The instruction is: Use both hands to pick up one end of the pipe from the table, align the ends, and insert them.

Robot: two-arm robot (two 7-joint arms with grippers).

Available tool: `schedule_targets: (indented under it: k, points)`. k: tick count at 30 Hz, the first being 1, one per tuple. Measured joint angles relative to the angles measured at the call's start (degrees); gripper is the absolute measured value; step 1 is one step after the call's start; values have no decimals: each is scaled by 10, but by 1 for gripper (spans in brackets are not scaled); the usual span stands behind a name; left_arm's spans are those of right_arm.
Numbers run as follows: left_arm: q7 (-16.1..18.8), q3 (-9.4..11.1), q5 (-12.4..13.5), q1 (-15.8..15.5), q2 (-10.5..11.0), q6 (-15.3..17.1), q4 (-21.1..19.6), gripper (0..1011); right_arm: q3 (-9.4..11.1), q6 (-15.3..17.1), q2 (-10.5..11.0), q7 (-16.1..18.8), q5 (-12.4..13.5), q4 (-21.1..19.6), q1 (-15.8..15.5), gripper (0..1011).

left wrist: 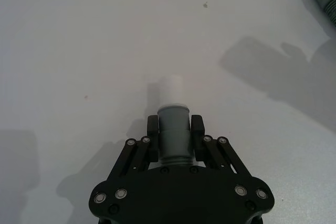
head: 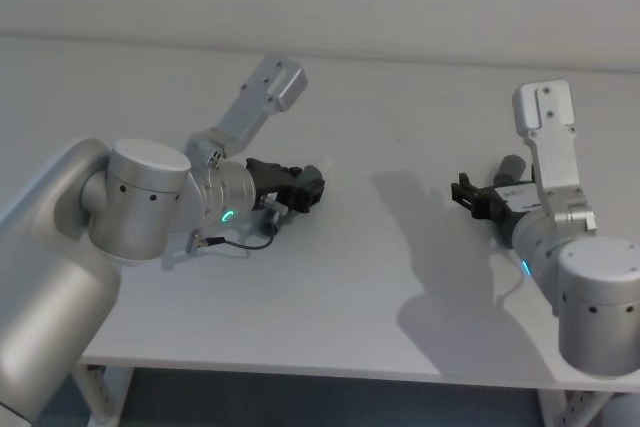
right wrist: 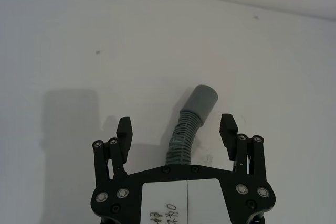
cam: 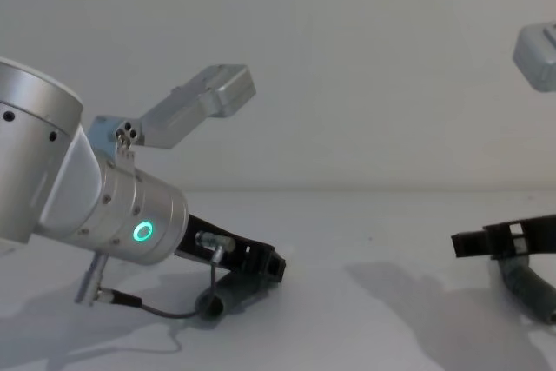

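Table (head: pixel 350 297), 2 pipe pcs (left wrist: pixel 173 116): left gripper (left wrist: pixel 174 128) pinching one, right gripper (right wrist: pixel 176 126) spread over other

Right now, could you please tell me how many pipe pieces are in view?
2. The white-spigot piece is clamped in the left hand; the corrugated socket piece lies on the table between the right hand's open fingers.

Silver left arm (head: pixel 150 197) has green ring (cam: pixel 142 232) and black screw-studded tool (left wrist: pixel 175 124).
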Motion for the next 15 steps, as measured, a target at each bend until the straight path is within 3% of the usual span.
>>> schedule_targets:
  k: [15]
  points:
    - [0,0,0,0,0,0,0,347,22,42,-38,-22,1,26,16,998]
